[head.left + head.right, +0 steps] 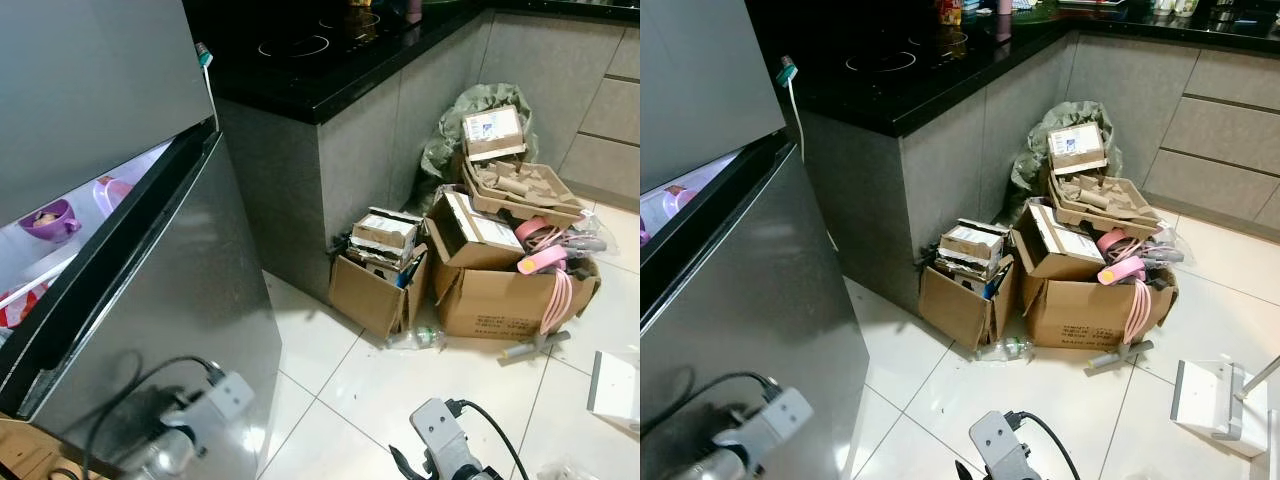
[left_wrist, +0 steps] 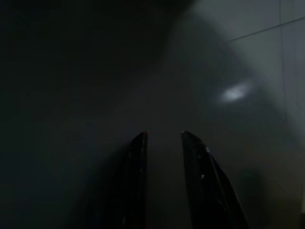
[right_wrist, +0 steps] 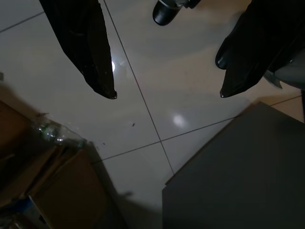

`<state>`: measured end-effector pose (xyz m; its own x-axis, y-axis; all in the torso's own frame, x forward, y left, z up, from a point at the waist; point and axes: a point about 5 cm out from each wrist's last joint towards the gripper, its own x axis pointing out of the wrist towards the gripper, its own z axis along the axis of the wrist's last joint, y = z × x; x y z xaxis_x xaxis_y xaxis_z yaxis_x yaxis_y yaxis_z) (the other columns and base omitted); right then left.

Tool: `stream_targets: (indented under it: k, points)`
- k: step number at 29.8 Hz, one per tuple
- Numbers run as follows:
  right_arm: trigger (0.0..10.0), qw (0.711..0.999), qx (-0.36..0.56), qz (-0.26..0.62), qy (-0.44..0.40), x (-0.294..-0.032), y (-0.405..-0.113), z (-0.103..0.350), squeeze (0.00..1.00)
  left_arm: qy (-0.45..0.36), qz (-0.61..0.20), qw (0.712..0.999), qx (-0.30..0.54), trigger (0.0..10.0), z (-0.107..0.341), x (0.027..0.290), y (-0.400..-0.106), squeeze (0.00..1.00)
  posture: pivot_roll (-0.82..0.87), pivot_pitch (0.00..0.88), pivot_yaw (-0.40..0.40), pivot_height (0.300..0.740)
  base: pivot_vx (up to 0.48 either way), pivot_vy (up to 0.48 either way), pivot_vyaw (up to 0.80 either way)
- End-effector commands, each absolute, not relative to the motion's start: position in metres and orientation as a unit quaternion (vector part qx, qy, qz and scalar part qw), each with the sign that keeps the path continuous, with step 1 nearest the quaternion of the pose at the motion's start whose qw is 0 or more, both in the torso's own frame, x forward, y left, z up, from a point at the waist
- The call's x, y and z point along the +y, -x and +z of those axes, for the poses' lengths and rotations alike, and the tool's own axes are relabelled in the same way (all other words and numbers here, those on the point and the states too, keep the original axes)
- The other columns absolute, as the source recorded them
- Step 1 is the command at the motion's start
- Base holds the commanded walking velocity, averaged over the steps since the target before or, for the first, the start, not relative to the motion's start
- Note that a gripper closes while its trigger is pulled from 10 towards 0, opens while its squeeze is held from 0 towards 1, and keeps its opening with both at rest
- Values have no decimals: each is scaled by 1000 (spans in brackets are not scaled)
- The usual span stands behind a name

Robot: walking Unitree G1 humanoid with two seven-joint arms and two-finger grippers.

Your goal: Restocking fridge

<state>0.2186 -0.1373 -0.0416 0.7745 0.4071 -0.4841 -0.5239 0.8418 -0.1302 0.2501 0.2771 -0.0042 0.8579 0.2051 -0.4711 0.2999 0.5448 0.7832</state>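
Standing at fridge door, lower left of frame, ajar, shelves lit w/ purple cup inside. Right gripper spread wide, empty, over floor tiles. Left gripper narrowly parted, prob. near door; too dark to confirm. Risk: bumping door or box pile centre-right, nothing in grasp to restock.

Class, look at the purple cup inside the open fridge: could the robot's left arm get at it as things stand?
Probably not yet. The left gripper hangs low against the steel fridge door, while the purple cup sits higher, behind the door's black edge; the arm must rise over it first.
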Motion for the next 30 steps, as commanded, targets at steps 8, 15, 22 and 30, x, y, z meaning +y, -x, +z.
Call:
stream_targets:
  k: [8,15,22,30]
  points:
    - [10000,934,229,245,127,-140,-214,-44,0,-656,179,694,238,10000,72,381,-253,63,-114,91,39,740,0,0,0]
    - [10000,934,228,242,128,-142,-215,-44,0,-655,194,698,216,10000,87,384,-263,51,-113,88,42,740,0,0,0]
    - [10000,932,231,246,130,-141,-213,-45,0,-490,-48,829,265,10000,-1,287,-251,24,-123,86,37,740,0,0,0]
    - [10000,931,235,245,132,-143,-211,-46,0,-284,-14,895,344,10000,-38,261,-219,31,-126,86,33,740,0,0,0]
